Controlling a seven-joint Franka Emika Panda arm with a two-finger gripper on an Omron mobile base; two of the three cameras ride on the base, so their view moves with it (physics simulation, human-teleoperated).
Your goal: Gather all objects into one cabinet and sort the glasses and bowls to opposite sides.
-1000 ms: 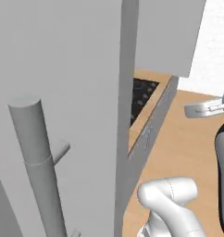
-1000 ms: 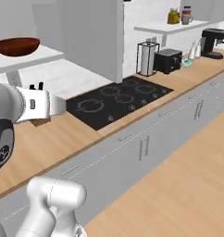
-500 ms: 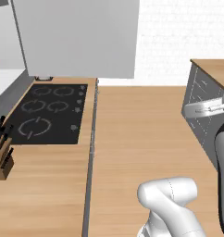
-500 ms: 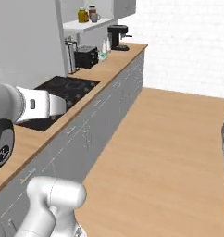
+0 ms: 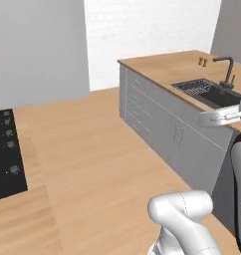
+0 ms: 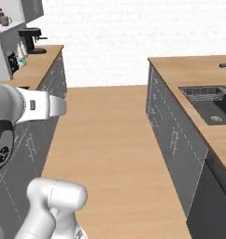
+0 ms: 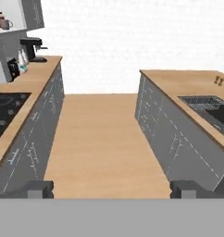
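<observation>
Pincer (image 7: 111,189) jaws stand wide apart with nothing between them, its two dark fingertips (image 7: 40,187) rising at the bottom of the hand view and aimed down the wooden floor (image 7: 102,134) of the aisle. To one side runs a desk (image 7: 30,76) with a black cooktop (image 7: 3,115) and a coffee machine (image 7: 33,48) at its far end; to the other, an island desk (image 7: 188,83) with a sink (image 7: 208,109) set in it. High at the far corner, on a white shelf beside the grey cabinet doors (image 7: 33,13), sits a small cup (image 7: 3,23) with a side handle; it is too small to tell whether it is the grey task cup. The bowls cannot be made out from here. Judging by its look, such a cup should be light, stiff, smooth and breakable, so pinching the wall at the rim, away from the handle, seems soundest.
</observation>
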